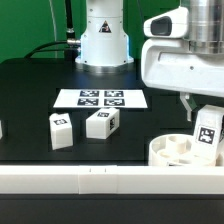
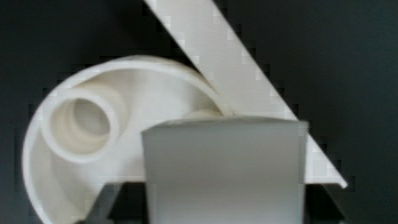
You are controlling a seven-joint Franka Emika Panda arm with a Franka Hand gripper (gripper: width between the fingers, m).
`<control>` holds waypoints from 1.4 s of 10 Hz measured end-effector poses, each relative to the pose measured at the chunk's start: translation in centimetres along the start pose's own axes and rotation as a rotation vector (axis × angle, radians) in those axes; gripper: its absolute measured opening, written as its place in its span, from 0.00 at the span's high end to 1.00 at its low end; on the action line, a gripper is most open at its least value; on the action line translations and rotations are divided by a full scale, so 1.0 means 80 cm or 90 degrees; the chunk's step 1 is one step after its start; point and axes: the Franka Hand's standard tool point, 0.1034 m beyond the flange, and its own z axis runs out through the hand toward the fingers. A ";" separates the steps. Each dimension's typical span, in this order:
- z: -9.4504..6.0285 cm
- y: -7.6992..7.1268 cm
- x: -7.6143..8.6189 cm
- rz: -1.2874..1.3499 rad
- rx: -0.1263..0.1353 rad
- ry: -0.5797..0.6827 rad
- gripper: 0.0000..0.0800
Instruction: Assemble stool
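Robot's fingers pinching the held leg above the seat at lower right, seat edge beside the front rail, a loose leg and a second loose leg mid-frame, open surface between.

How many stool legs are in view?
3. First leg and second leg sit loose near the marker board; third leg is in the tool over the seat. More may be off-frame.

The marker board lies flat on the black desk, four tags facing up. A long white border rail runs along the desk's near edge, and a green backdrop stands behind
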 end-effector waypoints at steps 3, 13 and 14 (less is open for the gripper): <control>0.000 -0.001 0.001 0.167 0.015 -0.012 0.57; -0.038 -0.012 0.005 -0.016 0.037 -0.004 0.19; -0.038 -0.012 0.004 -0.062 0.036 -0.003 0.19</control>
